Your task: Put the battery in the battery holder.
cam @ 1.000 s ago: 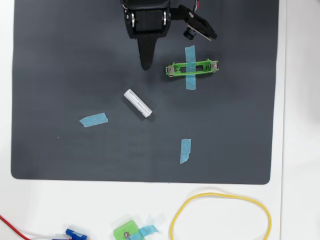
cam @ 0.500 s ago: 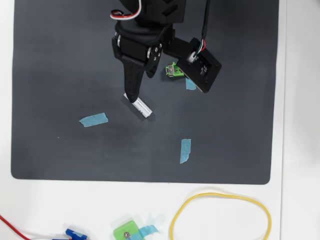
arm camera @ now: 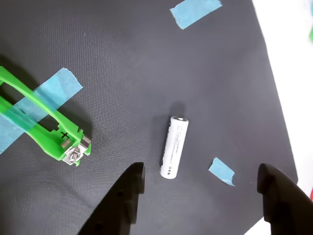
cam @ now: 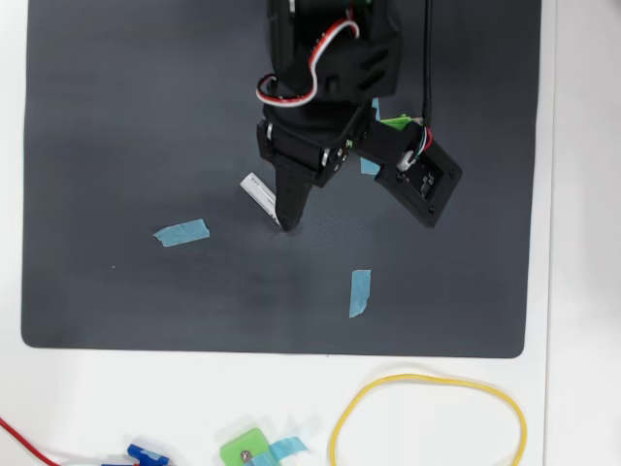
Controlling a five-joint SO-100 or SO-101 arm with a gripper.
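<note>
Now, in the wrist view, the holder (arm camera: 41, 122) lies to the left of the gripper (arm camera: 200, 193) and a bit ahead of it. Only one end of it shows, with a metal screw contact and a plus mark. Blue tape (arm camera: 36, 105) goes across the green frame and onto the mat (arm camera: 122, 58); I think it is there so the holder does not slide when something is pushed into it.

Moving right, the left finger (arm camera: 122, 200) comes up from the lower edge. The battery (arm camera: 174, 147) lies flat on the mat just ahead of the fingers, between them but nearer to the left one, and touches neither. Its long side points almost straight away from the gripper, so the fingers stand on both sides of its body and not at its ends. This looks like the right line-up for a pinch across the round side.

Further right there is a small tape scrap (arm camera: 222, 170), then the right finger (arm camera: 281, 196). The fingers are spread wide and hold nothing. Another tape piece (arm camera: 195, 11) lies far ahead.

In the overhead view the arm (cam: 325, 87) covers most of the holder, and only a green corner (cam: 395, 123) shows. One end of the battery (cam: 258, 189) peeks out to the left of the dark finger tip. The task is at the reach step: battery not yet gripped, holder empty as far as I see.
</note>
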